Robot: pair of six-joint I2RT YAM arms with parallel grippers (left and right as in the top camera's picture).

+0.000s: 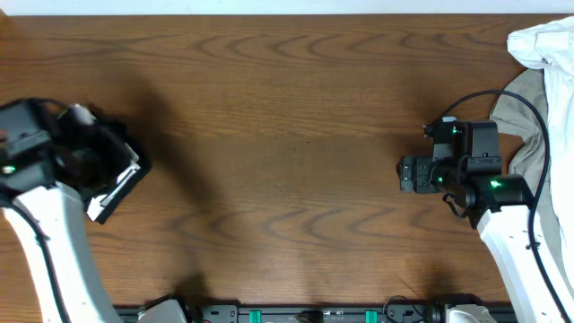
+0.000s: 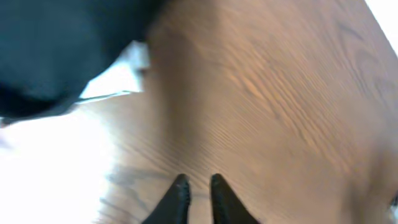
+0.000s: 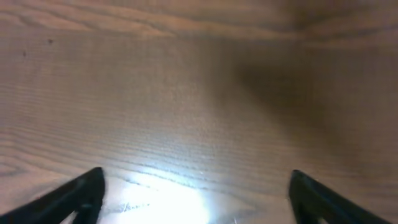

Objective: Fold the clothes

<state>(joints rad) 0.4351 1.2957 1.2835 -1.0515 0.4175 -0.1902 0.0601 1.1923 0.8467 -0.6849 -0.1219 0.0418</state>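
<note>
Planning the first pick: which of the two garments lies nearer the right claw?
The beige garment: it is spread right beside the arm of the right claw. The white garment is bunched farther back, at the far right corner of the table.

clothes [image 1: 536,56]: small unfolded pile, far right corner of the table [image 1: 287,108]
white one [image 1: 549,38]: bunched up at the back
beige one [image 1: 518,106]: rumpled, just in front, touching it

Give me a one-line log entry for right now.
left hand: shut, empty | right hand: open, empty, over bare table | clothes: unfolded heap, far right corner, not gripped | fold: not started
</note>
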